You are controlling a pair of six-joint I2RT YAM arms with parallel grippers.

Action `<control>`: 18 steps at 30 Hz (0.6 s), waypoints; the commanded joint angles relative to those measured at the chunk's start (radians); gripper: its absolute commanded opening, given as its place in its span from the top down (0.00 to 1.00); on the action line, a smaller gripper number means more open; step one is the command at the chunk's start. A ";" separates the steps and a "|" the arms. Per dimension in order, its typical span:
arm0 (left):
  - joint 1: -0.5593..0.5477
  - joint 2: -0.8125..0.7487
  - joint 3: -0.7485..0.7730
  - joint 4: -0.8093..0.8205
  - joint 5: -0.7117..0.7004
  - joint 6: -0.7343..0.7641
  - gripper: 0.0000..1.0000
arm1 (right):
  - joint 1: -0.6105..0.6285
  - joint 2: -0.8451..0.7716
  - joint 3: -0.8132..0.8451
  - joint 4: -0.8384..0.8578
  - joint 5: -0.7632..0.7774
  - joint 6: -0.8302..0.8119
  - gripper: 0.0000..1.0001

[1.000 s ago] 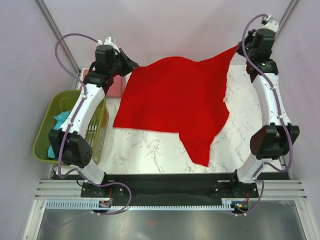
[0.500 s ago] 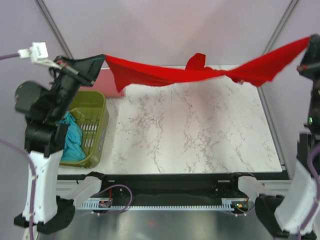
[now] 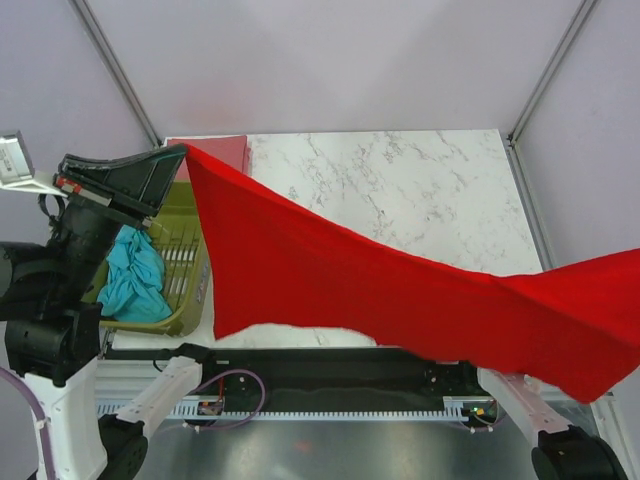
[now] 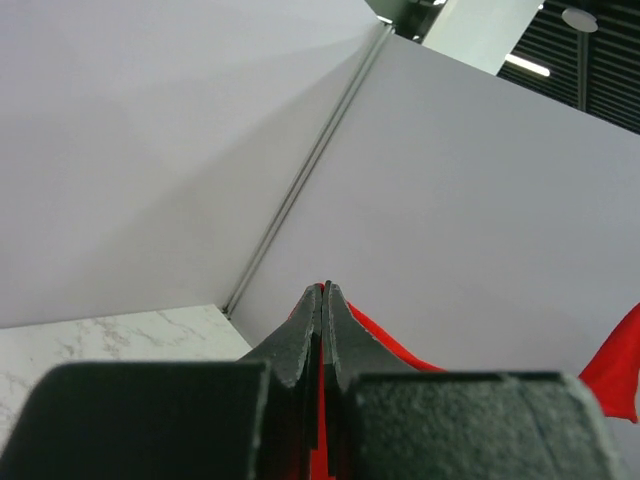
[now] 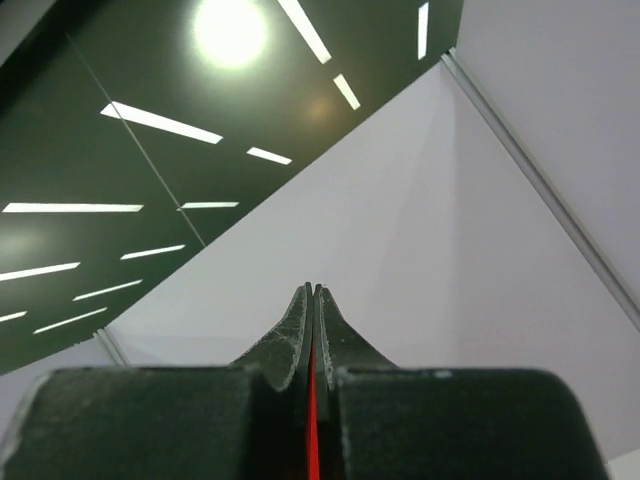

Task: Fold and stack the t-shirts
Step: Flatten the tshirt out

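Bright red t-shirt (image 3: 380, 290) is up off the desk (image 3: 400, 190), stretched in the air diagonally from upper left to lower right, lower edge sagging. Crumpled teal t-shirt (image 3: 130, 280) lies in the basket (image 3: 160, 322). Dusty pink t-shirt (image 3: 222, 150) lies flat at the far-left desk corner, partly hidden.

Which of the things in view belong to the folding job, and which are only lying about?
Job: red t-shirt, held in the air by left gripper and right gripper; teal t-shirt; pink t-shirt.
Lying about: olive basket, with the teal t-shirt inside; marble table.
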State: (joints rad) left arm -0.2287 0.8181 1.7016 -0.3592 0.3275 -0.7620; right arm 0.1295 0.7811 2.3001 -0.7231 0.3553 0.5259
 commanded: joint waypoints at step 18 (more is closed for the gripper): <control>0.008 0.737 -0.031 0.023 -0.278 0.190 0.98 | 0.110 0.740 -0.463 0.516 0.312 -0.410 1.00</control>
State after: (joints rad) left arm -0.2287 1.5177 1.6772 -0.3782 0.1078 -0.6285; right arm 0.3470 1.5364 1.9289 -0.3214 0.7372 0.0479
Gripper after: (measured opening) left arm 0.027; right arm 0.007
